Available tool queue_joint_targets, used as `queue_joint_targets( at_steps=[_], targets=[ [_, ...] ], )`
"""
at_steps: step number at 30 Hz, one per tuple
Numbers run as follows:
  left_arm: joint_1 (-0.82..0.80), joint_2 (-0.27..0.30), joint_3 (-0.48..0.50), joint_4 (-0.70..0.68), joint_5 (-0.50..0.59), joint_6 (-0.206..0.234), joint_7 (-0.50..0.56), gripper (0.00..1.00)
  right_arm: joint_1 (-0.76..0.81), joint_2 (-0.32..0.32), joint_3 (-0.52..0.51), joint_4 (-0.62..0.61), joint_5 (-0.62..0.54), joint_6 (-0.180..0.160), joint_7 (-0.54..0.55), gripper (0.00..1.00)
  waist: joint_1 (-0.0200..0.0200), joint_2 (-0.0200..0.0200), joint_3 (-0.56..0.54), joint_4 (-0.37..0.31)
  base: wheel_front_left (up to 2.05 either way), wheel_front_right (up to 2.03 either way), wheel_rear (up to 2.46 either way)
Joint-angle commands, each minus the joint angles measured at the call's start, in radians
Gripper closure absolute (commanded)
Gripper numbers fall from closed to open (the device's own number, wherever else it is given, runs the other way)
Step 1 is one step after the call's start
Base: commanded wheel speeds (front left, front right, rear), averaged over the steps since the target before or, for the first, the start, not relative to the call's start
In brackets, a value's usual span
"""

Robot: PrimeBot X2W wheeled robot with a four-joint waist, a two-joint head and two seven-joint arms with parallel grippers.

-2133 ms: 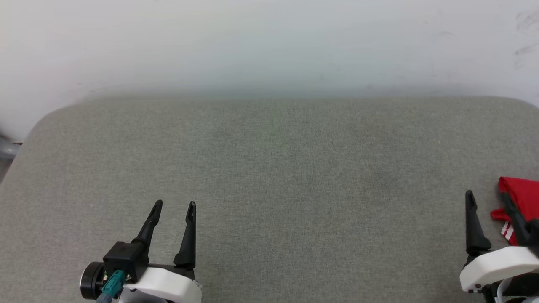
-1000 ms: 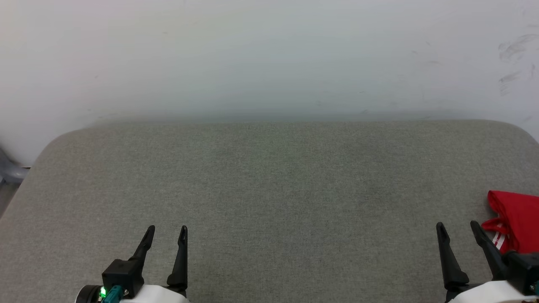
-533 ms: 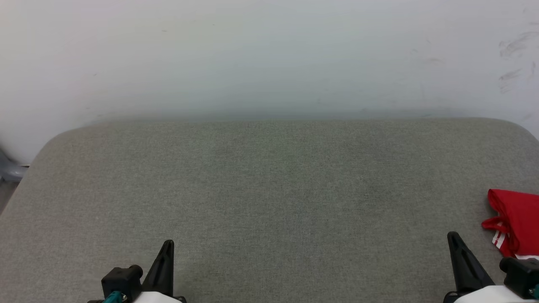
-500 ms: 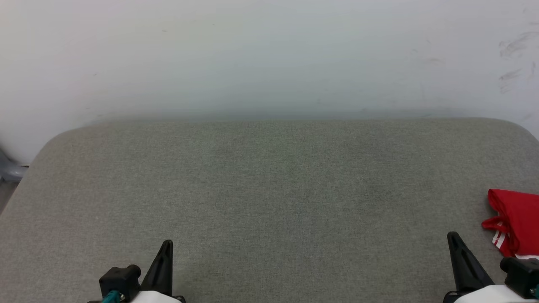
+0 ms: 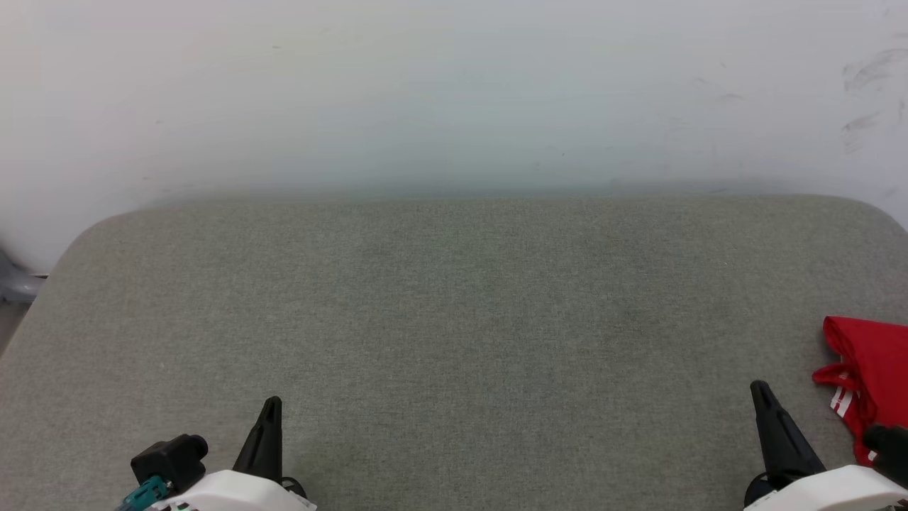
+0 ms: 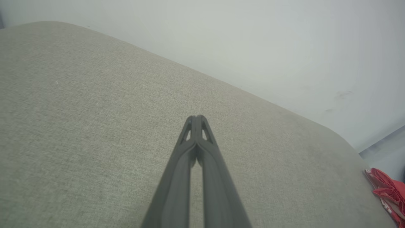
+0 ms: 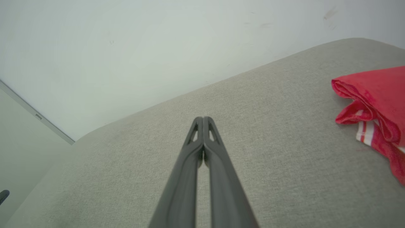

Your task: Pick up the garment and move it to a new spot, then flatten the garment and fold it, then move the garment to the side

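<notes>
While poised over the grey padded surface (image 5: pixel 454 305), got the left gripper (image 5: pixel 272 404) with both long dark fingers pressed together right up to the tips, pinching nothing. Looks the same from the left wrist view: tips meeting, just a thin slit lower down, bare grey fabric ahead of and under them. Same deal for the right gripper (image 5: pixel 759 388), fingers squeezed flat against each other, empty, pointing toward the pale wall (image 5: pixel 454 92) past the far edge of the pad.

Can spot the garment (image 5: pixel 869 355) off to the right of the right fingers, near them but not touching, and well apart from the left ones. Lies bunched up in a red heap on the pad, with a bit of red sleeve and white stripes peeking out on the side nearest the fingers. Turns up in the right wrist view too, to the right of the fingertips, folded over on itself. Pokes into the left wrist view as a small red scrap far off to the right of those fingers. Runs off the frame edge, so can't tell how the rest of it lies.
</notes>
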Motion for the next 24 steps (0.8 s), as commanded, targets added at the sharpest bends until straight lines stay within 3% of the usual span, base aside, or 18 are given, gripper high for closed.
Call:
queue_joint_targets(
  at_steps=[1, 24],
  targets=[
    [-0.031, 0.000, 0.015, -0.010, -0.040, -0.007, 0.009, 1.00, -0.034, -0.001, -0.002, -0.004, 0.047, 0.000, 0.004, 1.00, -0.0001, 0.0000, 0.001, 0.000, 0.00, 0.00, 0.00],
    [-0.068, -0.030, 0.080, 0.003, -0.332, -0.043, 0.091, 1.00, -0.098, -0.001, -0.005, 0.071, 0.371, 0.000, 0.029, 1.00, -0.0001, 0.0000, 0.014, 0.000, 0.00, 0.00, 0.00]
  ],
)
